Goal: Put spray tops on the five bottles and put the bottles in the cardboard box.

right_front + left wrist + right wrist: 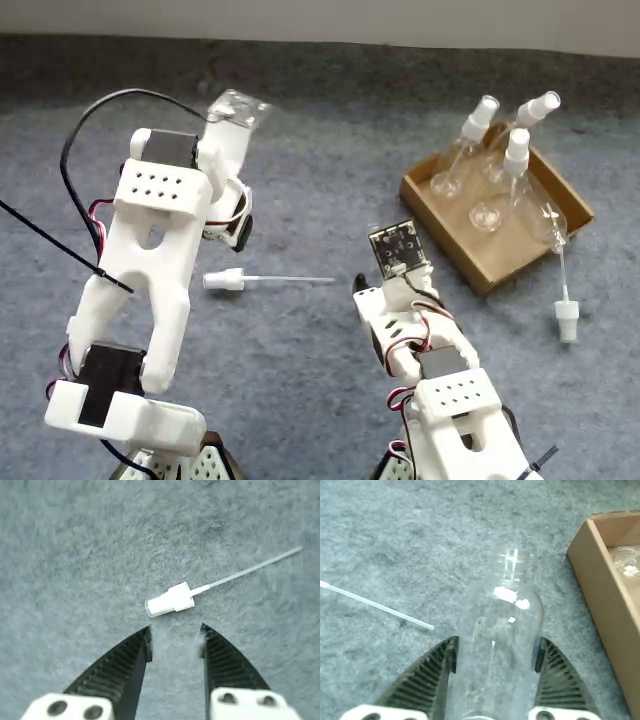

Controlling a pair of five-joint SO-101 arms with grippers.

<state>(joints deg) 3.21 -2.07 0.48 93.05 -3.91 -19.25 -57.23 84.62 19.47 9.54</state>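
so the left gripper (pixel 175 627) sits spread right by a loose spray top (pixel 170 601), right gripper (pixel 496 640) pinching a capless bottle (pixel 502 605) near the cardboard box (pixel 600 590).

We record: the tabletop (pixel 75 540) as grey cloth, felt-like, fuzzy and matt; the spray top (pixel 171 600) as white plastic, smooth, faintly glossy, its dip tube (pixel 250 570) thin translucent plastic; the bottle (pixel 500 640) as clear and glossy with bright highlights, glass or plastic we cannot tell; the cardboard box (pixel 470 245) as brown and matt; the jaws as black plastic, ribbed inside, matt; the arm shells (pixel 170 270) as white matt plastic.
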